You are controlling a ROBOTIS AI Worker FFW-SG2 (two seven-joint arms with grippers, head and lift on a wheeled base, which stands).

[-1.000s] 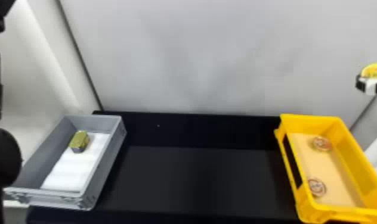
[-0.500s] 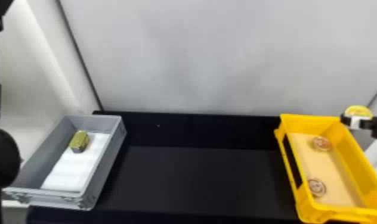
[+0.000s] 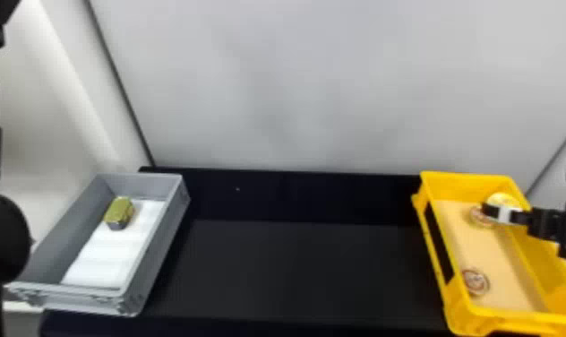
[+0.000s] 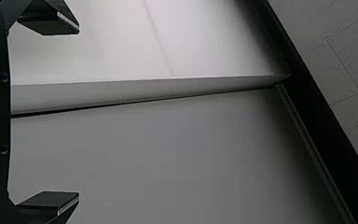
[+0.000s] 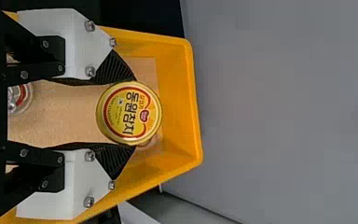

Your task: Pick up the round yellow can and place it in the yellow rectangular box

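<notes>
Right pincer [image 5: 135,113] clamped across yellow can [image 5: 129,111] above yellow box [image 5: 193,102], likely leaving base free for landing. Left pincer [image 4: 78,113] apart.

Yellow box [image 3: 461,179], grey box [image 3: 161,242], green-gold can [image 3: 120,210] — round can [image 5: 129,112] yellow, red-ringed

Round yellow can [image 5: 130,114] is looking metal, with its gold rim [image 5: 99,117] shining; yellow rectangular box [image 3: 465,180] is reading as smooth plastic, faintly glossy. Its tan liner [image 5: 70,112] is showing matt, fine-grained. Grey box [image 3: 165,242] is looking plastic, smooth, matt. White sheet [image 3: 103,262] is appearing matt, paper or cloth unclear. Right gripper [image 3: 503,213] is showing smooth white plastic-looking parts, ribbed black pads [image 5: 116,70], shiny metal screws [image 5: 90,71]. Black tabletop [image 3: 304,269] is looking matt, smooth.
</notes>
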